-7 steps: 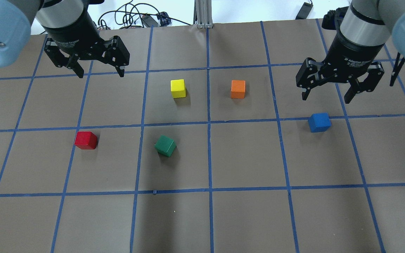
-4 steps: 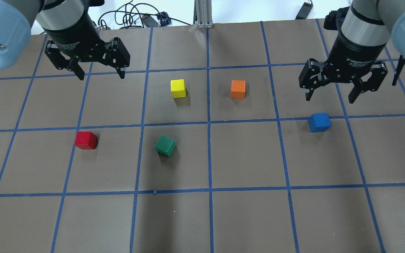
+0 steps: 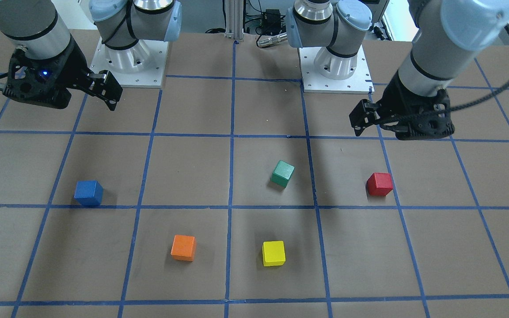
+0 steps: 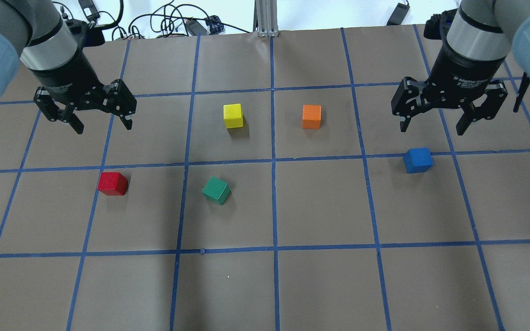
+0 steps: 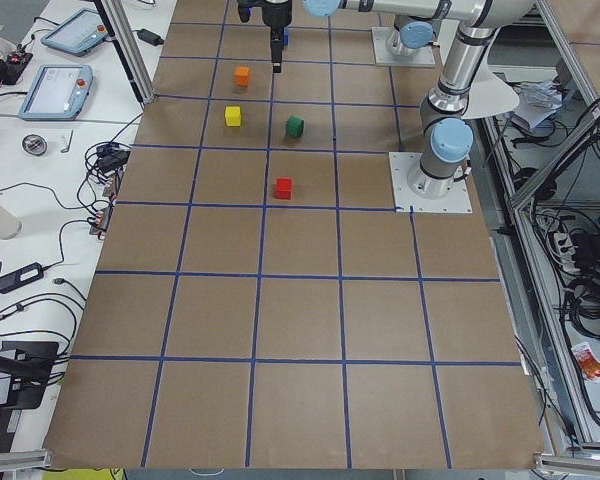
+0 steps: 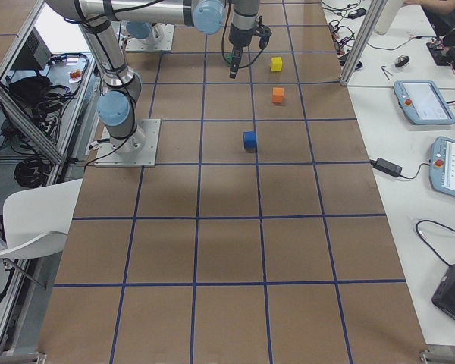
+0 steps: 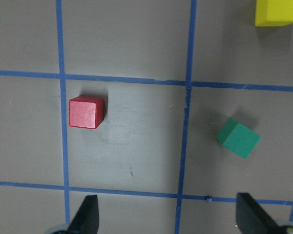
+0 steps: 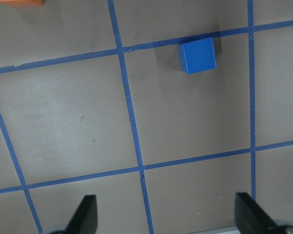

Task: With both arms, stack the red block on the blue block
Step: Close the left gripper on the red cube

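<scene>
Your left tool [image 4: 104, 128] hangs spread wide and empty near the red block [image 4: 112, 183], which sits on the table [image 4: 320, 207] well apart from the blue block [image 4: 417, 160]. Your right tool [image 4: 431, 130], likewise released, hovers by that one, probably because each arm serves its own side.

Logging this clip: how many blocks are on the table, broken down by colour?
red block: 1
blue block: 1
green block: 1
yellow block: 1
orange block: 1
Total: 5
</scene>
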Controlling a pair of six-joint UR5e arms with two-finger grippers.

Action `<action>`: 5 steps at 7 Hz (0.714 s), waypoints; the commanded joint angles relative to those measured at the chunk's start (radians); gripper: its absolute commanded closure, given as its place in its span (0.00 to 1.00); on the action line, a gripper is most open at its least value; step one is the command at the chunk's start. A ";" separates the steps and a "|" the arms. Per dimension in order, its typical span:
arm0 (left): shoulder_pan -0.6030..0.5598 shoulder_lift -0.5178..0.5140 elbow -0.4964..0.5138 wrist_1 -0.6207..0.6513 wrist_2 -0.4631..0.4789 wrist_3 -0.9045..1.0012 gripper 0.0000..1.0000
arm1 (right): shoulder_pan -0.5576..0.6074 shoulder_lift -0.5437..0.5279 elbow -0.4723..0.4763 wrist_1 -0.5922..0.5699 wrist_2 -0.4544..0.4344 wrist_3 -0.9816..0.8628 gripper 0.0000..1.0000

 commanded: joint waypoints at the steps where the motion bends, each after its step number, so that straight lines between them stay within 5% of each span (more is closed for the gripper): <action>1: 0.097 -0.054 -0.179 0.258 -0.044 0.141 0.00 | -0.001 0.002 0.002 0.006 -0.001 -0.002 0.00; 5: 0.204 -0.137 -0.324 0.437 -0.015 0.358 0.00 | 0.000 0.000 0.002 0.000 -0.001 0.000 0.00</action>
